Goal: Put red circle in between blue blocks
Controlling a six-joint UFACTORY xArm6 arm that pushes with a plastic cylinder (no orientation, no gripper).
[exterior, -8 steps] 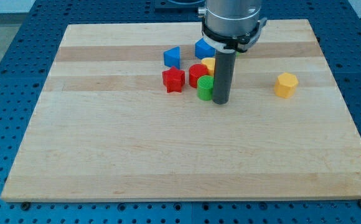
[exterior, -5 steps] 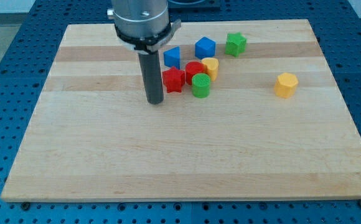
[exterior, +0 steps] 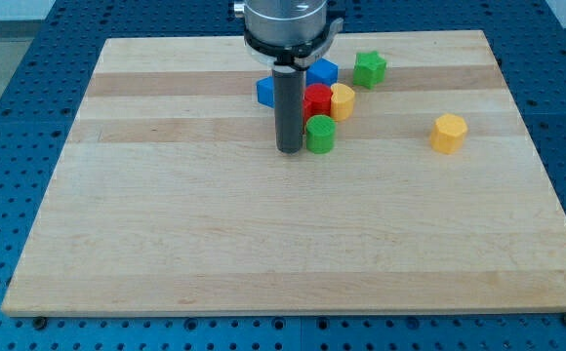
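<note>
The red circle (exterior: 318,100) lies near the view's top centre, touching a yellow block (exterior: 343,100) on its right. One blue block (exterior: 324,71) sits just above it, partly hidden by the arm. The other blue block (exterior: 263,91) is to its left, partly hidden by the rod. My tip (exterior: 288,149) rests on the board just left of the green cylinder (exterior: 320,134), below and left of the red circle. Only a sliver of a second red block shows; the rod covers the spot left of the red circle.
A green star block (exterior: 369,67) lies at the top, right of the blue block. A yellow hexagon block (exterior: 449,133) sits alone at the view's right. The wooden board (exterior: 166,244) lies on a blue perforated table.
My tip has moved right, from left of the red star block to beside the green cylinder. The red circle and yellow block have shifted slightly right. The red star block now barely shows.
</note>
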